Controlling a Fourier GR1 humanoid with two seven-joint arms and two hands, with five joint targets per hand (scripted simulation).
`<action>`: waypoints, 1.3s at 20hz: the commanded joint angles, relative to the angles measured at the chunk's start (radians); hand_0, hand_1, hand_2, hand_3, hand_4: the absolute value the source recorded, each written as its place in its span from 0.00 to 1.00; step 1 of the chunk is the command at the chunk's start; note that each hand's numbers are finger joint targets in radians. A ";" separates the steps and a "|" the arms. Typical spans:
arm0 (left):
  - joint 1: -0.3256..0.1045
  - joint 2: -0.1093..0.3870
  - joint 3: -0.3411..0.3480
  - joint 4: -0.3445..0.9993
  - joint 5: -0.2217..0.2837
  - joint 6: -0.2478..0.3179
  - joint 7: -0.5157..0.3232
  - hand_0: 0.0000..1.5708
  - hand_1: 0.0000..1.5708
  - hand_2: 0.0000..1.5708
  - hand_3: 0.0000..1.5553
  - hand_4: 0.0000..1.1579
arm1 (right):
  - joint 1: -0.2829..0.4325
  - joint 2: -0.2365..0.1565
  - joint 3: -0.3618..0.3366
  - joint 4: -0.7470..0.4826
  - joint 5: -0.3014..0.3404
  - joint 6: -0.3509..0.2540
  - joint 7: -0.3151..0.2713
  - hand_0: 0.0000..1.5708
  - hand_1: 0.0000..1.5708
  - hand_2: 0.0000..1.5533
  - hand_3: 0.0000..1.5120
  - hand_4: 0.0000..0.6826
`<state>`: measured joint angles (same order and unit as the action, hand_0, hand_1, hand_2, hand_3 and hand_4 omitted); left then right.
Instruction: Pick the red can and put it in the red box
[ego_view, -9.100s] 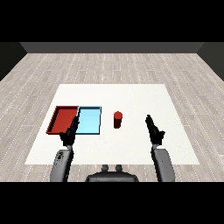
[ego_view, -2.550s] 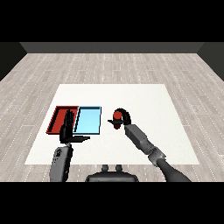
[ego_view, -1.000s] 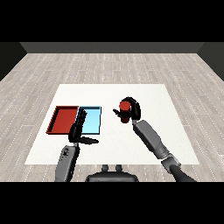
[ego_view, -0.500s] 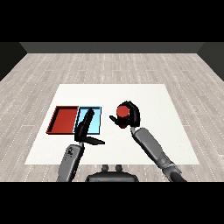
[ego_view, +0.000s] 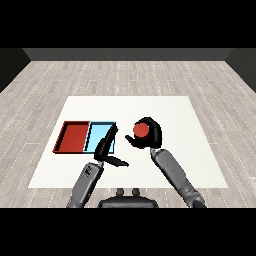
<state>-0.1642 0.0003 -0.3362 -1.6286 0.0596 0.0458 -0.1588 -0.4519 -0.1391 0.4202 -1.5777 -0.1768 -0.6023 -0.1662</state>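
Nearest the viewer, two grey forearms rise from the lower corners of the head view, their lower ends cut off at the bottom of the scene. The black left hand (ego_view: 106, 150) sits over the white table (ego_view: 165, 107), its fingers straight and relaxed and its thumb sticking out toward the right, holding nothing. Its fingertips reach up to the far right corner of the shallow light blue tray (ego_view: 101, 136), so the near right corner and part of the tray's right edge are covered (whether the fingers actually touch the tray or hang above it cannot be told from this angle).

A little farther in and to the right, the black right hand (ego_view: 150, 136) is curled round the small red can (ego_view: 141, 130). Only the can's round red top shows clearly; its sides are wrapped by fingers and thumb, and its base is hidden, so it is not possible to say whether it rests on the table or is lifted clear. The can is just right of the light blue tray and outside both trays.

Farther left, the shallow red tray (ego_view: 74, 137) lies flush beside the blue one, sharing a long edge. Between the can and the red tray stand the blue tray and the left hand. Beyond the table stretches a pale grey plank floor (ego_view: 128, 75).
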 joint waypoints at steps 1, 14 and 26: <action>-0.025 0.000 -0.050 0.131 0.035 0.042 -0.071 0.00 0.00 0.00 0.00 0.00 | 0.038 0.029 -0.020 0.008 0.039 0.044 -0.032 1.00 1.00 0.96 0.94 0.95; -0.106 0.000 -0.152 0.168 0.135 0.100 0.016 0.00 0.00 0.00 0.00 0.00 | 0.089 0.137 -0.025 0.004 0.153 0.127 -0.051 1.00 1.00 0.95 0.94 0.95; -0.274 0.000 -0.193 0.406 0.266 0.157 -0.079 0.00 0.00 0.00 0.00 0.00 | 0.067 0.139 0.006 -0.070 0.173 0.122 0.023 1.00 1.00 0.95 0.93 0.91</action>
<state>-0.3416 0.0000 -0.5117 -1.3435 0.2634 0.1765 -0.1863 -0.3887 -0.0031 0.4277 -1.6372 -0.0184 -0.4963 -0.1428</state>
